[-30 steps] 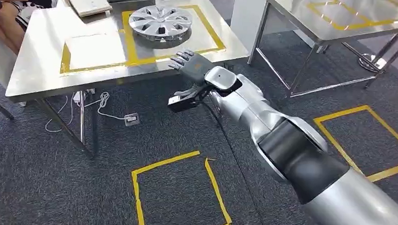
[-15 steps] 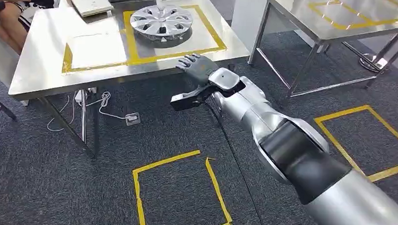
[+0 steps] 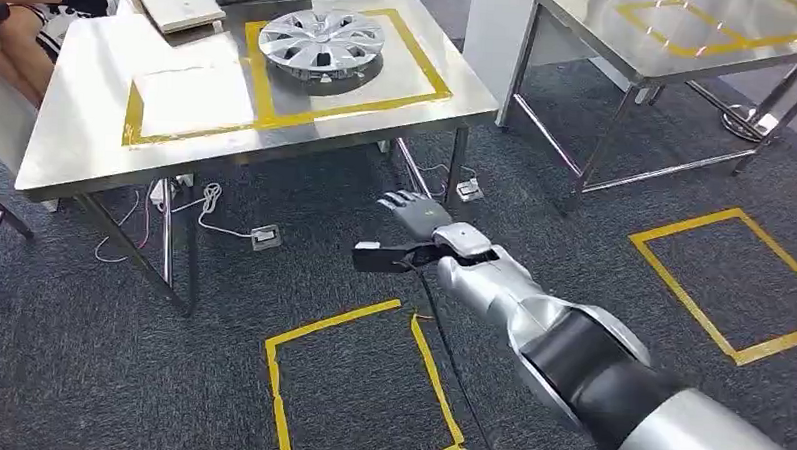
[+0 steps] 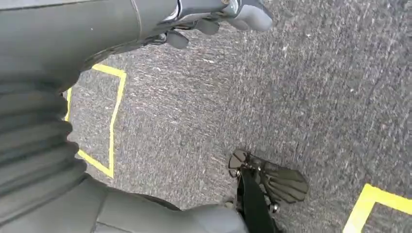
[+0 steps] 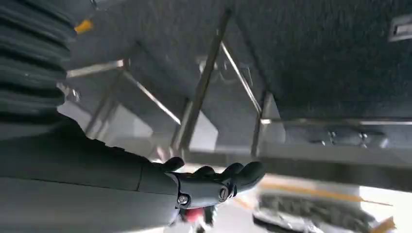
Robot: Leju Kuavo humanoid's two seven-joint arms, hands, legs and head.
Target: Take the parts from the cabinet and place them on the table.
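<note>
On the steel table (image 3: 77,144), lying flat inside the right yellow tape frame (image 3: 420,58), the wheel cover (image 3: 321,42). Resting well apart from the right hand (image 3: 415,218), with no contact to the fingers (image 3: 400,198). Hanging lower than the table's front edge and over the carpet (image 3: 120,355), this hand; stretching the fingers out straight and apart, palm down, carrying nothing. In the right wrist view, showing the same hand (image 5: 209,187) with fingers loosely extended below the table legs (image 5: 204,87), again grasping nothing. In the left wrist view, hanging over the carpet, the left hand (image 4: 214,22); holding nothing, but not possible to tell whether bent in or relaxed.

Covering the whole floor, dark grey carpet, with yellow tape squares, one near the robot (image 3: 279,381) and one further to the right (image 3: 673,265). Lying in the left tape frame of the table, a white sheet (image 3: 194,98); sitting at the far edge, a flat cardboard tray (image 3: 177,2). Trailing under the table, white cables (image 3: 210,203) and a small socket (image 3: 264,237). Standing to the right, a second steel table (image 3: 681,45), also marked with yellow tape. Sitting at the far left corner, a person (image 3: 21,22).

Looking silver and round, the wheel cover, with many curved spokes running out from a small centre, face up and shining a little.
</note>
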